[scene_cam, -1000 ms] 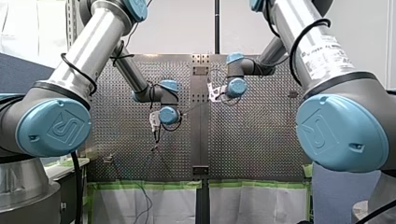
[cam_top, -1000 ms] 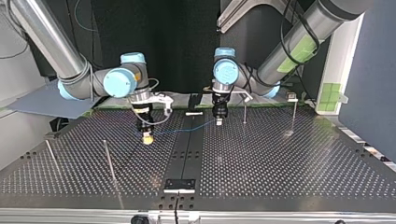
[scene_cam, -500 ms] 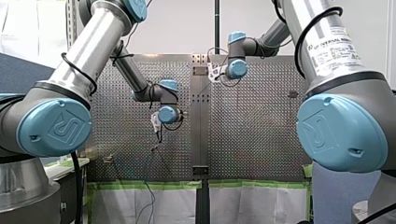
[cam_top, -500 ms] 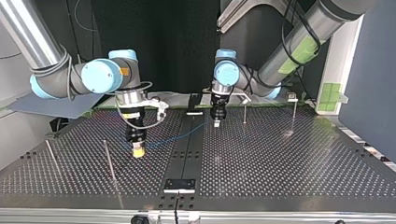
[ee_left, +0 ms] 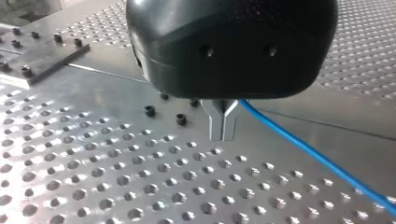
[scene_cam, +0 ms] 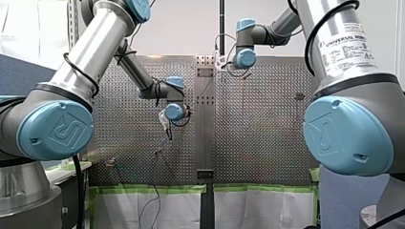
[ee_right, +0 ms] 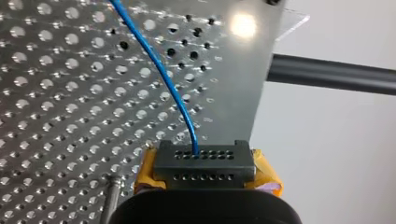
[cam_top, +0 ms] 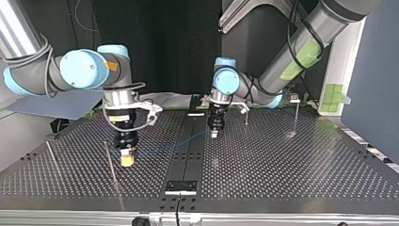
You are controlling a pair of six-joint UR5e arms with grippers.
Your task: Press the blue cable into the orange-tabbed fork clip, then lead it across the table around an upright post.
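My right gripper (cam_top: 126, 161) was clamped on a dark block with rows of holes, which the blue cable (cam_top: 174, 142) entered between its yellow pads (ee_right: 267, 176). I judged this was to carry the line toward the upright post (cam_top: 110, 162), which stood just at its 9 o'clock in the top view. From that grip the cable ran toward 2 o'clock over the table (cam_top: 282, 179) to my left gripper (cam_top: 214, 133). Its metal fingers (ee_left: 216, 125) were together, seemingly pinching the cable at their root as an anchor.
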